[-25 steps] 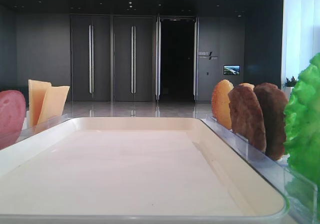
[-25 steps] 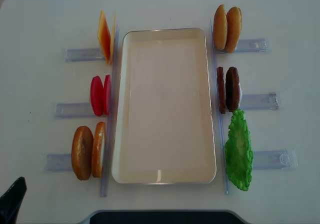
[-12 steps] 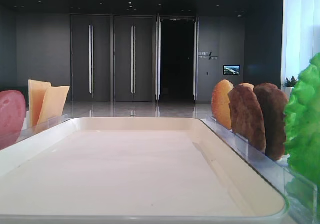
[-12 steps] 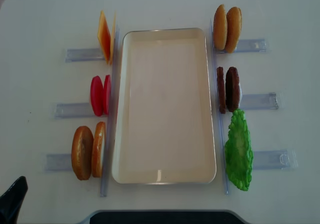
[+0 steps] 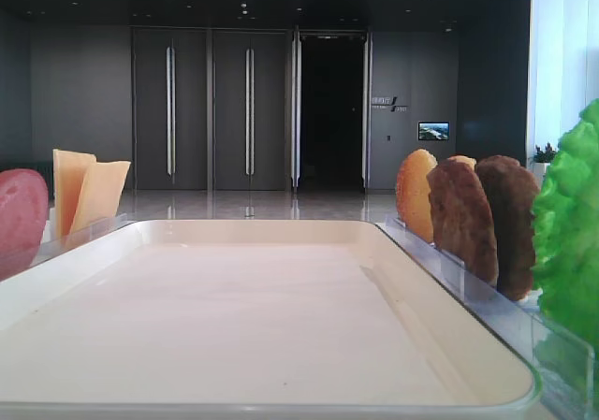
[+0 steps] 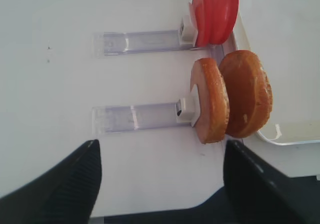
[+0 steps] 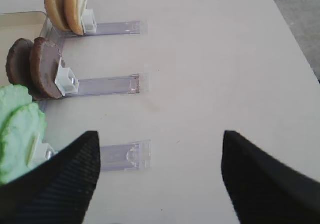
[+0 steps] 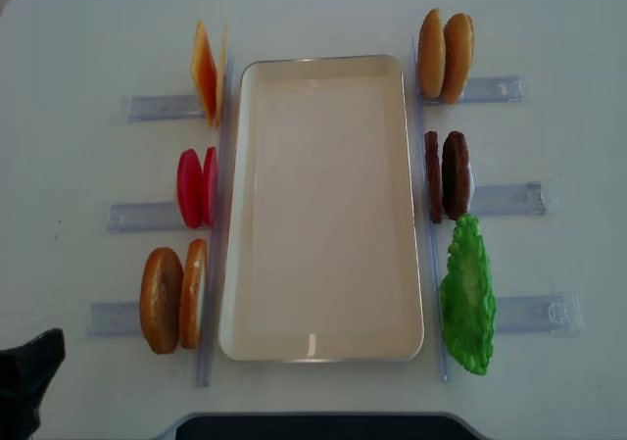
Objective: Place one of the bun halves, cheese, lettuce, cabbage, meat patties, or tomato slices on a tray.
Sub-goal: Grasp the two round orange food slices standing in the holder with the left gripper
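The cream tray (image 8: 323, 60) lies empty at the table's middle. Standing on edge to its left are cheese (image 8: 206, 73), tomato slices (image 8: 196, 187) and two bun halves (image 8: 171, 299). To its right stand two more bun halves (image 8: 446, 56), the meat patties (image 8: 448, 175) and the lettuce (image 8: 467, 298). Cabbage is out of view. My left gripper (image 6: 160, 184) is open and empty over bare table, near the front-left bun halves (image 6: 230, 99). My right gripper (image 7: 160, 169) is open and empty, to the right of the lettuce (image 7: 20, 129).
Each food pair rests in a clear plastic holder (image 8: 147, 107) whose strip sticks outward from the tray. A long clear rail (image 8: 428, 264) runs along each side of the tray. The table's front edge (image 8: 313, 422) is close to both grippers.
In the overhead view my left gripper has come further in from the bottom-left corner. Nothing else has moved.
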